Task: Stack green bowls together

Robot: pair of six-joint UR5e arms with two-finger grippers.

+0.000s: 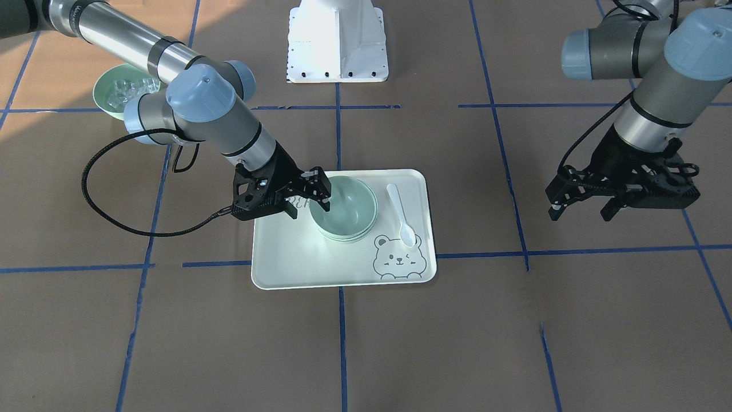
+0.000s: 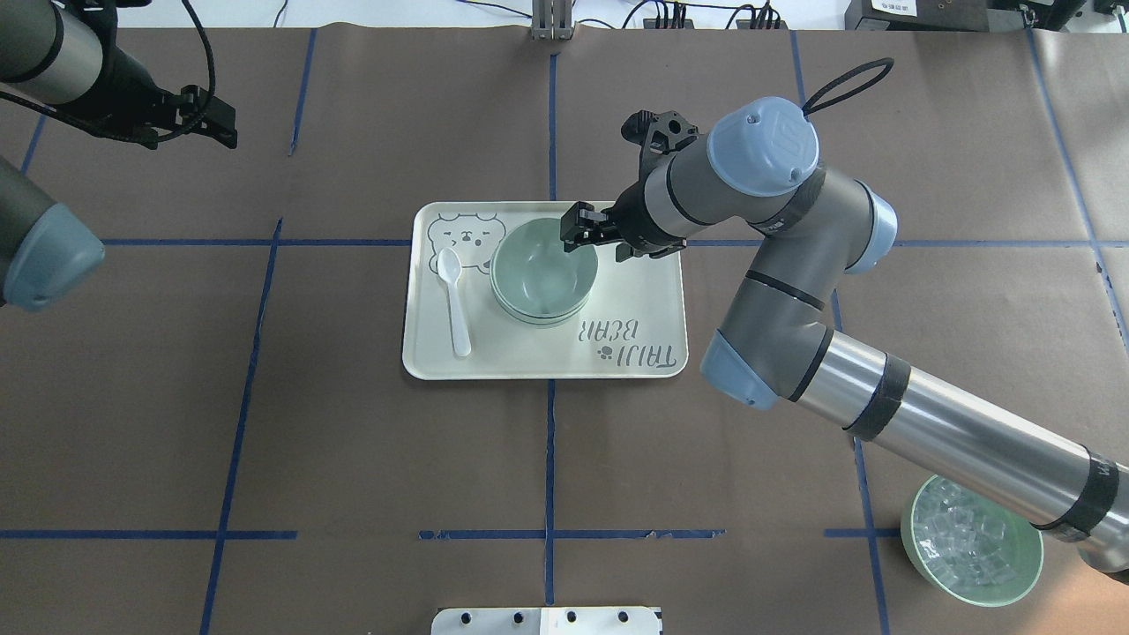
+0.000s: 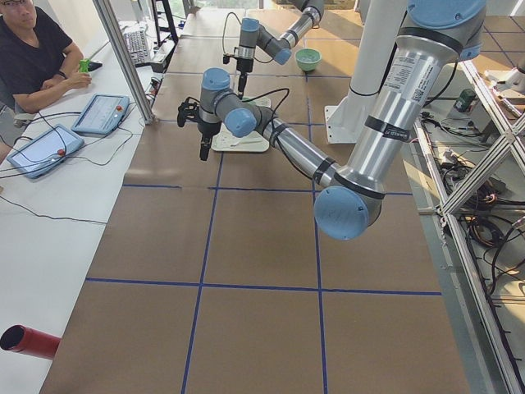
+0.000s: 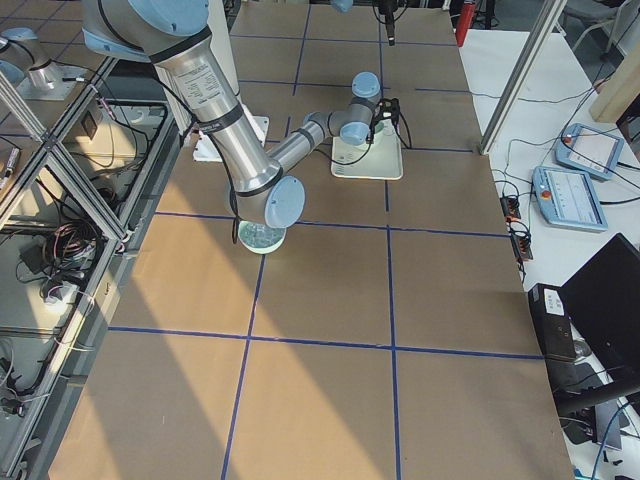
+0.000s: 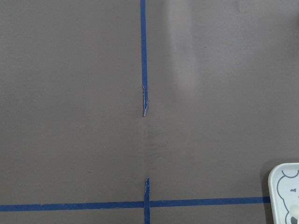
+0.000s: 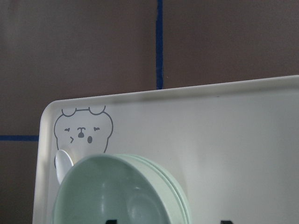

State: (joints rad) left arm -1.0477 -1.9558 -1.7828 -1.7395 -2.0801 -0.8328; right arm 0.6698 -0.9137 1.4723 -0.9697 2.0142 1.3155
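1. The green bowls [image 1: 349,209] sit nested on the tray [image 1: 297,257], mid-table.
2. The right gripper [image 1: 310,209] spreads wide astride their rim, pinching nothing.
3. The left gripper [image 1: 579,216] hangs spread and empty, well off left.

The stacked green bowls [image 6: 121,191] are being cut off by the right wrist view's bottom edge and are hiding most of the white spoon [image 6: 63,163]. The right arm [image 2: 970,450] is covering part of the bowl of clear cubes [image 2: 961,547] by the desk's [image 2: 353,459] robot-side edge. The left wrist view's edge is cropping the bear-print tray [image 5: 285,191] to one corner.
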